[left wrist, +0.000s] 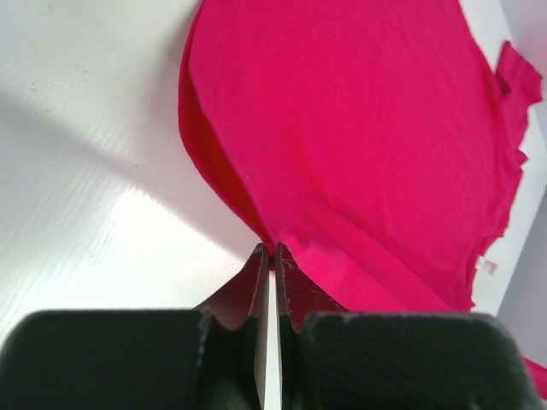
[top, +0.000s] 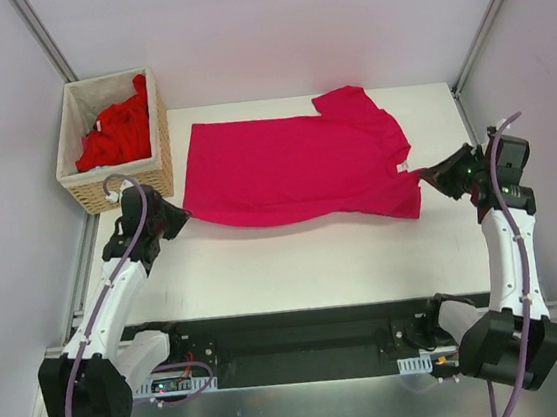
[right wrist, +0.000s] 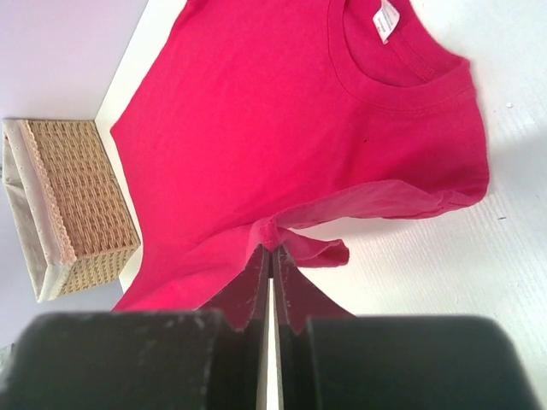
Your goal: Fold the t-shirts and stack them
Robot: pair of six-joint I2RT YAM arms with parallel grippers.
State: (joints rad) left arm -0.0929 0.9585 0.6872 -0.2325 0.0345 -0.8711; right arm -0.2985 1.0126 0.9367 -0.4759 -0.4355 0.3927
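Far left: wicker basket (top: 86,193), holding crumpled red t-shirts (top: 117,134) (count unclear). The magenta t-shirt (top: 294,166) is outside it, its far part on the table (top: 295,267), its near edge held up by both grippers. The left gripper (top: 181,218) is clamped on the shirt's hem corner. The right gripper (top: 426,180) is clamped on cloth by the near sleeve.

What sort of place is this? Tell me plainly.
Likely a robot test cell: white table inside plain walls, woven wicker basket of red shirts, magenta cloth t-shirt partly lifted by both grippers.
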